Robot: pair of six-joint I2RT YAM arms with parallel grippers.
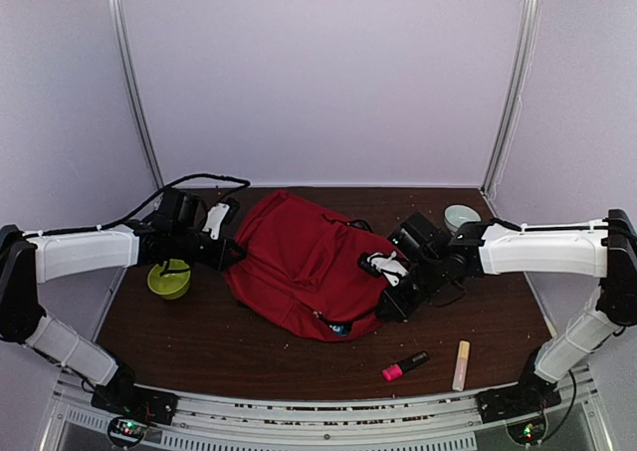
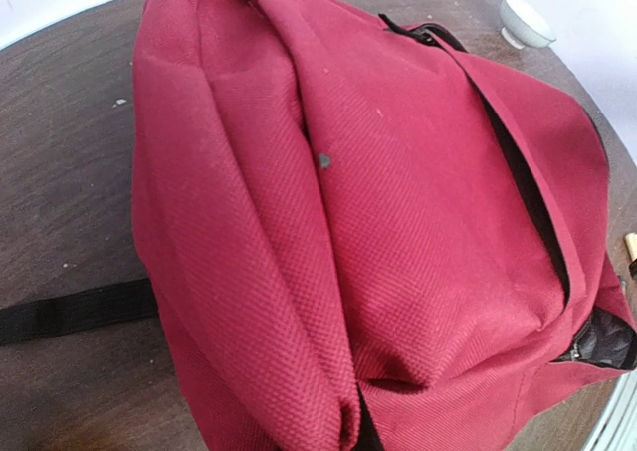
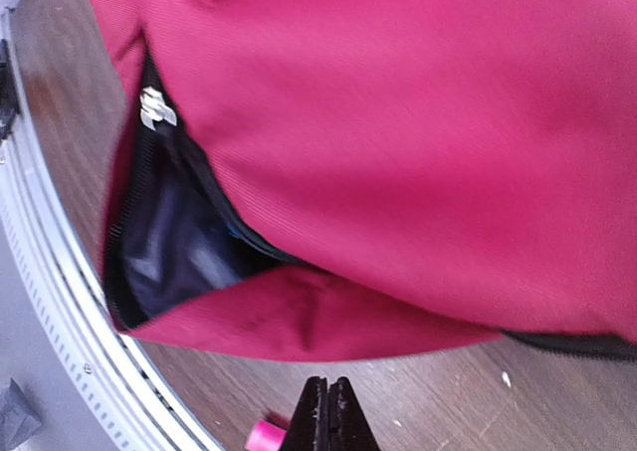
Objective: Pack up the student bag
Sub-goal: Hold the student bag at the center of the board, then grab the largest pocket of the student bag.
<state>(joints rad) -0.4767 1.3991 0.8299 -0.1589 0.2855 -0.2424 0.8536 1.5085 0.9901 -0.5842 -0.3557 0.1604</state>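
The student bag is a red backpack lying mid-table. It fills the left wrist view. My left gripper is at the bag's left edge; its fingers are hidden under a pinched fold of red fabric, so it looks shut on the bag. My right gripper is at the bag's right side, shut and empty, just short of the lower flap. The bag's pocket gapes open, showing dark lining and a metal zipper pull.
A pink highlighter and a pale yellow stick lie near the front right. A green bowl sits under the left arm. A white bowl stands at the back right. A black strap trails on the table.
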